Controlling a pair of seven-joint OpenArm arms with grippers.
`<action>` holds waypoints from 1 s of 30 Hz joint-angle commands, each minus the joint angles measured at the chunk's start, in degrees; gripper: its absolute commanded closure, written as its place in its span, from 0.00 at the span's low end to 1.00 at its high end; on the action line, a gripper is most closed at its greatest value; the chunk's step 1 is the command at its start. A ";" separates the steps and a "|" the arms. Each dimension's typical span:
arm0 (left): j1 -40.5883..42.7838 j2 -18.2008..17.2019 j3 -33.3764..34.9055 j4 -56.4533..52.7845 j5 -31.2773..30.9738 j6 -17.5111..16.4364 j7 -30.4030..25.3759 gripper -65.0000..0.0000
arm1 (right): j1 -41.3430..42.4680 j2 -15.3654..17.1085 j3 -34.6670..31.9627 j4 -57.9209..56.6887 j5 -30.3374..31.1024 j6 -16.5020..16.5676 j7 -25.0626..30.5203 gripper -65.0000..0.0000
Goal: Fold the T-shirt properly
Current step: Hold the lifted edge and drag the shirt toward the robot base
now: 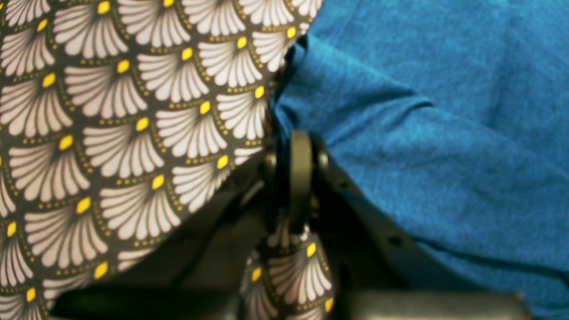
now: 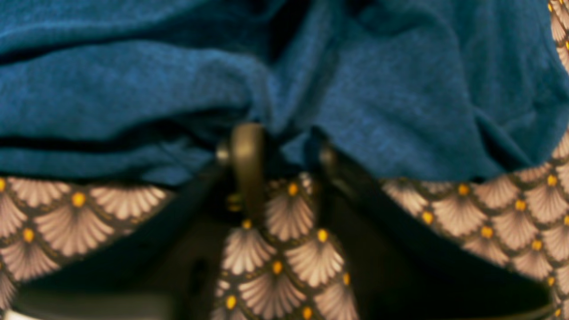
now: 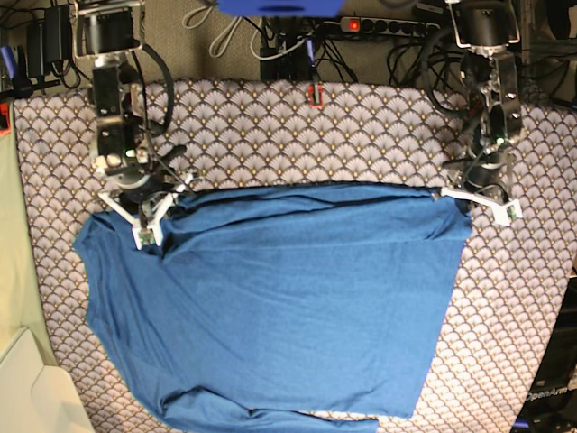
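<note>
Fan-patterned worktop (image 3: 361, 117) carrying one T-shirt (image 3: 279, 307); two arms reach down to its far edge, left tool (image 3: 460, 200) pinching one corner, right tool (image 3: 155, 215) narrowly parted astride the other.

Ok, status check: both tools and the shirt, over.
Left tool shut on T-shirt far edge. Right tool closing on same edge, grip unconfirmed. Shirt spread on patterned tablecloth. Nothing in the way.
</note>
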 commanded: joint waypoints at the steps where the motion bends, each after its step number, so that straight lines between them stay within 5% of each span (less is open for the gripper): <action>1: -0.52 -0.43 0.02 0.69 -0.27 -0.10 0.77 0.99 | 0.49 0.13 0.15 -0.30 -0.49 0.02 -0.74 0.93; 2: -0.52 -0.43 0.02 0.69 -0.27 -0.10 0.77 0.99 | 0.49 0.04 0.15 -0.65 -0.49 0.02 -0.74 1.00; 26: 1.51 -0.95 -0.15 5.52 -0.27 -0.10 0.85 0.99 | -6.72 1.18 0.24 13.59 -0.49 0.02 -1.36 1.00; 30: 2.30 -1.22 -0.24 6.84 -0.27 -0.10 4.20 0.99 | -7.95 1.36 0.32 16.14 -0.49 0.02 -1.36 1.00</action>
